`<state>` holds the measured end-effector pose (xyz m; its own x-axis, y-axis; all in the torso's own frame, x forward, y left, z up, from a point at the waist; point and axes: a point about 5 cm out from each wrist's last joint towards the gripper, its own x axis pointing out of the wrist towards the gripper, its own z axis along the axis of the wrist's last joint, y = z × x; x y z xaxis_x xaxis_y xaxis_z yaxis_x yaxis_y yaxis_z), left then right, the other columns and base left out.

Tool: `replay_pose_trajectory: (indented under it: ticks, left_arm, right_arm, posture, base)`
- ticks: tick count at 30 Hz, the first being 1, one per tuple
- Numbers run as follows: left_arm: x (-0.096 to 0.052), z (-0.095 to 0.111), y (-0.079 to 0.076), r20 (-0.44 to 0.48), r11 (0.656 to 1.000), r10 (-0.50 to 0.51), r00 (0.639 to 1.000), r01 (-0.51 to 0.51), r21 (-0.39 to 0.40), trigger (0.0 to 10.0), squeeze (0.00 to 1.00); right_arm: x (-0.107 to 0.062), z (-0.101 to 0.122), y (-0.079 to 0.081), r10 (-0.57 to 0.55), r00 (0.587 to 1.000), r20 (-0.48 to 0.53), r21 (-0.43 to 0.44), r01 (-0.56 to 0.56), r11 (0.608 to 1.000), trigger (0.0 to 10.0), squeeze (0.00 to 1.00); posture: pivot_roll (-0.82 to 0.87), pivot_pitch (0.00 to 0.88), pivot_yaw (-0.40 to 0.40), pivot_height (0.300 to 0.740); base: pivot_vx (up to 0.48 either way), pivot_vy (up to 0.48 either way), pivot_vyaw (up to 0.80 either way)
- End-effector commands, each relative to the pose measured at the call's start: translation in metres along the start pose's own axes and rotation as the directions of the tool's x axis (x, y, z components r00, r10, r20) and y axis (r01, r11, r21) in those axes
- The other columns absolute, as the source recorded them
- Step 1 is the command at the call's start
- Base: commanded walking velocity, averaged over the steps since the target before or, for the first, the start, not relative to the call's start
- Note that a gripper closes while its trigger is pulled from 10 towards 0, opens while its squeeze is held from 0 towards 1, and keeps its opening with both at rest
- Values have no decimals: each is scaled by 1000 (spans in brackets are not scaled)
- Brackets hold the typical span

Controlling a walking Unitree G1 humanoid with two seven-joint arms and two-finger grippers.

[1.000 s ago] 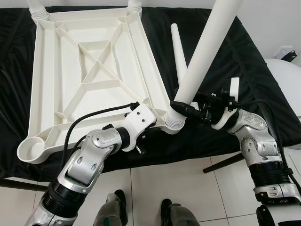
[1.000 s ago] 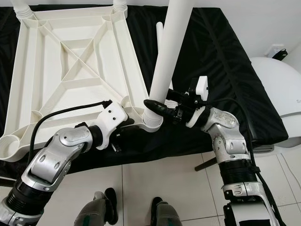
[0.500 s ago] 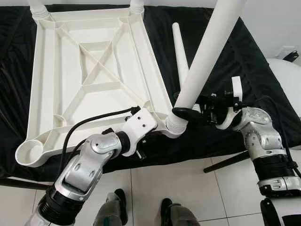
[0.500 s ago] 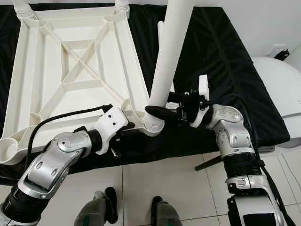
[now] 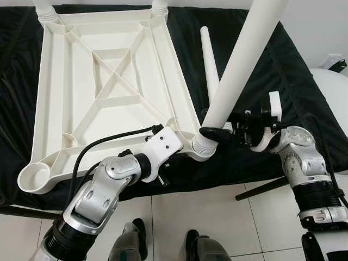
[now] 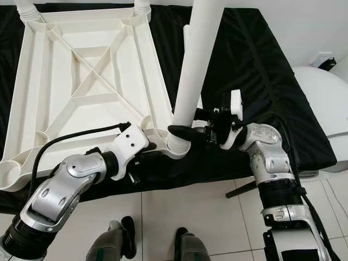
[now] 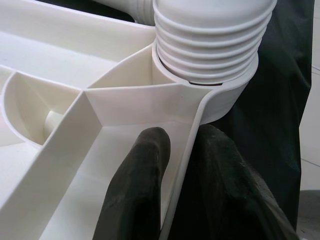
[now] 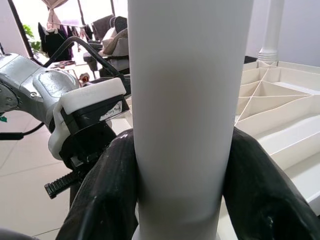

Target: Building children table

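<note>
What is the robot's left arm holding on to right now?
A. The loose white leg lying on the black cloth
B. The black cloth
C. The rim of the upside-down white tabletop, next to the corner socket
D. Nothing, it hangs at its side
C: in the left wrist view the left gripper has its jaws shut on the tabletop rim, one finger either side, just below the ribbed end of the leg in the corner socket.

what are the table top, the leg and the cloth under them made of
Table top: likely moulded plastic, off-white, faint sheen, thin ribs crossing its underside. Leg: smooth white tube, probably plastic too, with a ridged threaded collar at its base. Cloth: black fabric, wrinkled, slightly shiny, perhaps synthetic.
</note>
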<state>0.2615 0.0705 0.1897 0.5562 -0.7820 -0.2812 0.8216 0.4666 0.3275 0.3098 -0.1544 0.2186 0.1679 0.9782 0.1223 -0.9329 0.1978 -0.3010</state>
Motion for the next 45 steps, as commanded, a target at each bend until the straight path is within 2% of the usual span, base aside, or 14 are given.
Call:
replay_pose_trajectory:
  ticks: [1,3,12,19,22,27,45]
  left_arm:
    - [6,10,-15,52,996,-87,995,86,12,10000,0]
    - [6,11,-14,54,996,-85,995,84,14,10000,0]
    - [6,11,-13,55,996,-85,995,84,15,10000,0]
    - [6,12,-12,57,997,-81,995,80,18,10000,0]
    - [6,13,-11,60,997,-73,996,72,18,10000,0]
    - [6,14,-10,61,997,-70,996,69,19,10000,0]
    - [8,15,-8,68,997,-71,995,69,22,10000,0]
  right_arm:
    - [-12,-63,31,31,967,-251,210,23,977,10000,0]
    - [-14,-67,38,20,968,-250,221,37,975,10000,0]
    - [-17,-71,39,-20,965,-260,220,80,972,10000,0]
    - [-18,-71,39,-95,964,-250,202,148,968,10000,0]
    - [-16,-69,48,-186,959,-212,188,227,956,10000,0]
    - [-15,-67,54,-236,953,-191,186,271,944,10000,0]
    - [-5,-54,72,-300,941,-154,151,323,934,10000,0]
  posture:
    - [-24,332,-43,740]
    - [-24,330,-41,740]
    - [-24,326,-39,740]
    - [-25,320,-43,740]
    - [-27,314,-47,740]
    - [-30,312,-45,740]
    - [-40,318,-44,740]
  base:
    - [0,0,0]
    - [0,0,0]
    - [0,0,0]
    - [0,0,0]
    - [0,0,0]
    - [0,0,0]
    - [0,0,0]
